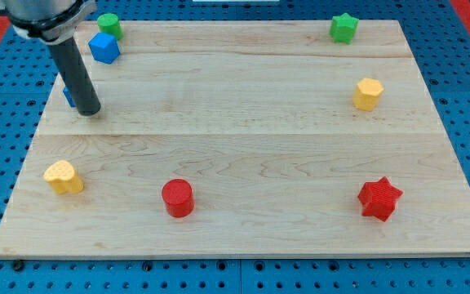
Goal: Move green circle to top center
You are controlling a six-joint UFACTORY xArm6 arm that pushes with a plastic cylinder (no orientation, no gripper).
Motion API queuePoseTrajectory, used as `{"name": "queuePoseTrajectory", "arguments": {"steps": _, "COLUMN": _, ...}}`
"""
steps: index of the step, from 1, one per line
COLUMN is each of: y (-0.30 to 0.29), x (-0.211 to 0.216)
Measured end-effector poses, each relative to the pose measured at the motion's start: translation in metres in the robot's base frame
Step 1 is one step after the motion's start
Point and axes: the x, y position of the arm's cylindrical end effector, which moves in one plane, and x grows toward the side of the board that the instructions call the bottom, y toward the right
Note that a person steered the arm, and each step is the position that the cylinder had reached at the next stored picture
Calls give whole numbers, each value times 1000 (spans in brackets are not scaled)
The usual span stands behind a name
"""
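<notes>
The green circle block (109,25) stands at the board's top left corner. A blue block (104,47) with angled sides sits just below it, touching or nearly touching. My tip (89,110) rests on the board at the left, well below both blocks. Another blue block (69,97) is mostly hidden behind the rod, right beside the tip on its left.
A green star (343,28) is at the top right, a yellow hexagon (367,93) at the right edge, a red star (379,198) at the bottom right. A red cylinder (177,198) is at the bottom, a yellow heart (63,176) at the bottom left. The wooden board (243,122) lies on a blue pegboard.
</notes>
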Motion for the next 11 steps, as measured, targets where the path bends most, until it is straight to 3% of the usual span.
{"name": "queuePoseTrajectory", "arguments": {"steps": 1, "y": -18, "x": 0}}
{"name": "queuePoseTrajectory", "arguments": {"steps": 2, "y": -33, "x": -54}}
{"name": "queuePoseTrajectory", "arguments": {"steps": 5, "y": -90, "x": -113}}
{"name": "queuePoseTrajectory", "arguments": {"steps": 6, "y": -77, "x": -180}}
{"name": "queuePoseTrajectory", "arguments": {"steps": 7, "y": -60, "x": -205}}
{"name": "queuePoseTrajectory", "arguments": {"steps": 8, "y": 62, "x": -194}}
{"name": "queuePoseTrajectory", "arguments": {"steps": 9, "y": 127, "x": -188}}
{"name": "queuePoseTrajectory", "arguments": {"steps": 10, "y": 68, "x": -208}}
{"name": "queuePoseTrajectory", "arguments": {"steps": 11, "y": 86, "x": -220}}
